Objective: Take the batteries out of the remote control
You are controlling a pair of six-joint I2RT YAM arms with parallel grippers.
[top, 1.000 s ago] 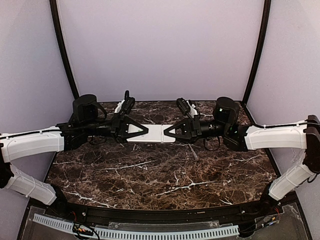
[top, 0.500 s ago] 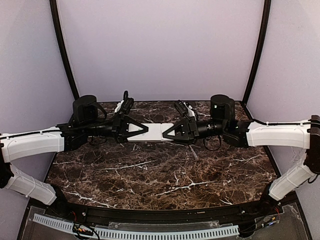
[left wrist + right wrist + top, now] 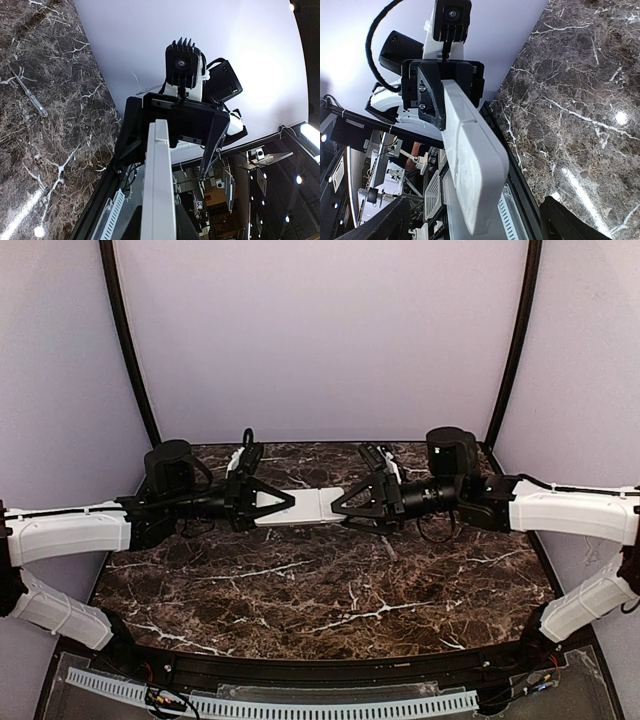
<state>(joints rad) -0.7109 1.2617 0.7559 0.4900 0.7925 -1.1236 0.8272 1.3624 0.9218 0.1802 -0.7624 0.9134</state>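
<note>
The white remote control [image 3: 308, 506] hangs level above the table, between the two arms. My left gripper [image 3: 284, 503] is shut on its left end. In the left wrist view the remote control [image 3: 159, 190] runs edge-on away from my gripper [image 3: 161, 225]. My right gripper [image 3: 342, 507] faces it from the right and stands open, its jaws spread wide on either side of the remote's right end without touching it. In the right wrist view the remote control [image 3: 470, 160] shows its smooth back, with my fingers [image 3: 572, 220] far apart at the bottom corners. No batteries show.
A thin pen-like tool [image 3: 31, 95] lies on the dark marble table [image 3: 300, 600], right of centre and below my right gripper. Pale walls close in the back and sides. A perforated white strip [image 3: 270, 702] runs along the near edge.
My right gripper has opened and let go of the remote's right end. Both arms have sunk slightly, and the left still holds the remote.
</note>
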